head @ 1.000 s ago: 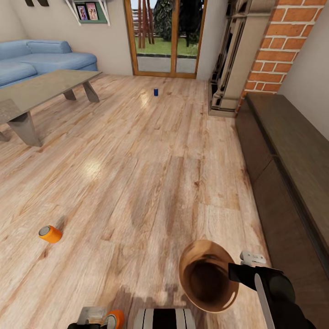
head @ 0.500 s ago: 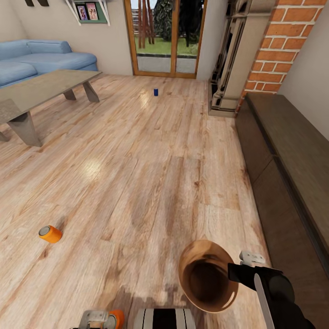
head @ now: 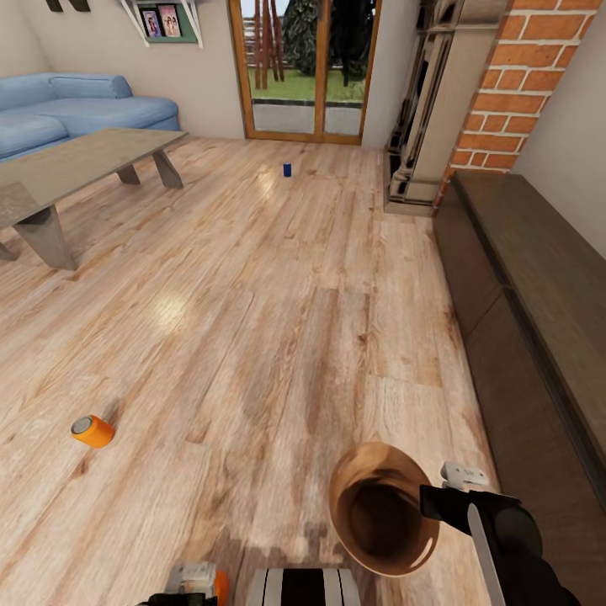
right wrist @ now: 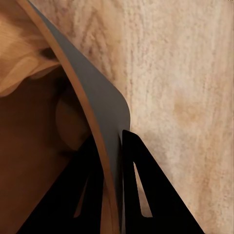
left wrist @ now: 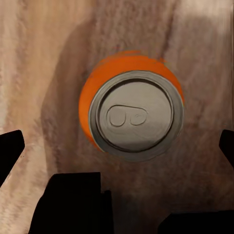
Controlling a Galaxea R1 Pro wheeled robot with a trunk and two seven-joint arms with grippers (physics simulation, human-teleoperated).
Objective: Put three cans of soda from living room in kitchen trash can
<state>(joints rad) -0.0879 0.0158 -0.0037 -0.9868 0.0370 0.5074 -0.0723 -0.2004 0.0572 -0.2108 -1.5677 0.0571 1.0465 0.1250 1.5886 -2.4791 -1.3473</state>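
Observation:
One orange can of soda [left wrist: 134,114] stands upright on the wood floor right below my left gripper [left wrist: 119,145], silver top facing the camera. The gripper's dark fingers [left wrist: 10,152] are spread wide on either side of the can, open and not touching it. In the head view this can [head: 221,583] peeks out beside the left gripper [head: 195,582] at the bottom edge. A second orange can [head: 93,431] stands upright to the left. A dark blue can [head: 287,169] stands far off near the glass doors. My right gripper [right wrist: 112,156] is shut on the brown trash can's wall [right wrist: 92,92], holding the trash can [head: 383,509] above the floor.
A low grey coffee table [head: 76,164] and a light-blue sofa [head: 76,105] stand at the far left. A long dark cabinet [head: 539,311] runs along the right wall in front of a red brick column [head: 513,84]. Open wood floor stretches between them.
My left gripper has slid to the right at the bottom of the head view, coming over the near orange can. The right arm and trash can stay put.

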